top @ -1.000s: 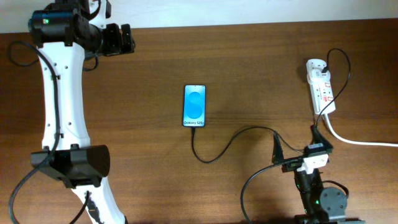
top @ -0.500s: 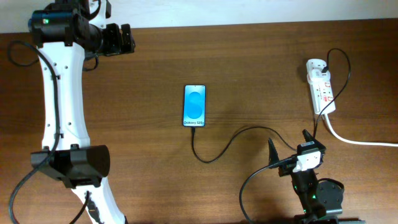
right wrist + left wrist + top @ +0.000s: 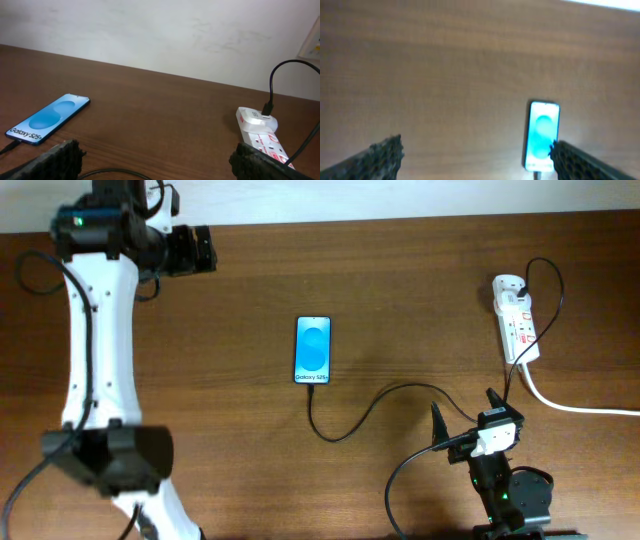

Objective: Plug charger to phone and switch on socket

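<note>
The phone (image 3: 312, 350) lies flat mid-table, blue screen up; it also shows in the left wrist view (image 3: 541, 135) and the right wrist view (image 3: 47, 119). The charger cable (image 3: 370, 408) is plugged into the phone's near end and loops right to the white socket strip (image 3: 517, 323), where its adapter sits at the far end (image 3: 256, 119). My left gripper (image 3: 190, 248) is open and empty at the far left, well away from the phone. My right gripper (image 3: 465, 420) is open and empty near the front edge, below the socket strip.
The socket's thick white lead (image 3: 580, 406) runs off the right edge. The left arm's white links (image 3: 95, 330) stretch down the left side. A pale wall (image 3: 160, 30) stands behind the table's far edge.
My right gripper drew back toward the front edge, already wide open, by half a second ago, then held still. My left arm has shifted slightly, its gripper turning at the far left.
</note>
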Motion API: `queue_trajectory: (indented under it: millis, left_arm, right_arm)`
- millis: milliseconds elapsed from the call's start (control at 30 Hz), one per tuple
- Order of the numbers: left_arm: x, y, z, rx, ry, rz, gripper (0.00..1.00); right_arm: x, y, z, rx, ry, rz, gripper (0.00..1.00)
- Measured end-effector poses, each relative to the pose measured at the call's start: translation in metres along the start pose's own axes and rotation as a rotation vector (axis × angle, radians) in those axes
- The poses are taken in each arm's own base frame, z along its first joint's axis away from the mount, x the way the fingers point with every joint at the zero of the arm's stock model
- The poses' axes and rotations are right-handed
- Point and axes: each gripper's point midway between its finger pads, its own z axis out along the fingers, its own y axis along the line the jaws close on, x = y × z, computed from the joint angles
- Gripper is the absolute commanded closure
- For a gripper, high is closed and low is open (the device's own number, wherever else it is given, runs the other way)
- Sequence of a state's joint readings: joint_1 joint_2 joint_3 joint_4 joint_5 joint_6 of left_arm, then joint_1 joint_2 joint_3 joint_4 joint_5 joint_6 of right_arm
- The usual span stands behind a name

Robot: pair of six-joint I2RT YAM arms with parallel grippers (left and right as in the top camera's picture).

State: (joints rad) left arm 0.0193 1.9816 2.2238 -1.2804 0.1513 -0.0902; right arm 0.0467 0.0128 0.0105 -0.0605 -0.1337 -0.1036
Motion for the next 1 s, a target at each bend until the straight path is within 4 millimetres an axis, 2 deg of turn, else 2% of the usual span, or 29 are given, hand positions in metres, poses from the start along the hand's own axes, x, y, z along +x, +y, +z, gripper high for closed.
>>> queue_trajectory:
  millis: [33, 133, 167, 267, 300, 400, 467, 500, 667, 800, 1000]
  left_arm:
    - [0.001, 0.001, -0.001, 0.000, -0.044, 0.007, 0.01]
    - [0.016, 0.000, -0.021, 0.002, -0.174, 0.029, 0.01]
    - [0.032, 0.001, -0.032, 0.006, -0.227, 0.036, 0.01]
    - [0.062, 0.002, -0.047, 0.015, -0.372, 0.058, 0.00]
    - [0.070, 0.003, -0.047, 0.019, -0.460, 0.076, 0.01]
    - [0.115, 0.009, -0.035, 0.025, -0.569, 0.099, 0.01]
    - [0.125, 0.009, -0.036, 0.031, -0.670, 0.121, 0.01]
    - [0.142, 0.011, -0.035, 0.033, -0.726, 0.136, 0.01]
    - [0.188, 0.015, -0.034, 0.042, -0.899, 0.170, 0.01]
    - [0.213, 0.018, -0.029, 0.039, -0.950, 0.187, 0.01]
    - [0.228, 0.020, -0.028, 0.002, -0.989, 0.264, 0.01]
  right_arm:
    - [0.000, 0.000, 0.000, -0.003, 0.001, -0.001, 0.02]
    - [0.000, 0.001, 0.000, -0.005, 0.000, 0.000, 0.02]
    - [0.000, 0.001, 0.000, -0.007, 0.000, -0.001, 0.02]
    - [0.000, 0.001, 0.000, -0.006, 0.000, -0.001, 0.02]
    - [0.000, 0.001, 0.000, -0.007, 0.001, -0.001, 0.02]
    - [0.000, 0.001, 0.000, -0.006, 0.000, 0.000, 0.02]
    - [0.000, 0.001, 0.000, -0.006, 0.000, 0.000, 0.02]
    - [0.000, 0.001, 0.000, -0.007, 0.000, -0.001, 0.02]
    - [0.000, 0.001, 0.000, -0.006, 0.000, -0.001, 0.02]
    - [0.000, 0.001, 0.000, -0.007, 0.000, 0.000, 0.02]
    - [0.000, 0.001, 0.000, -0.007, 0.000, 0.000, 0.02]
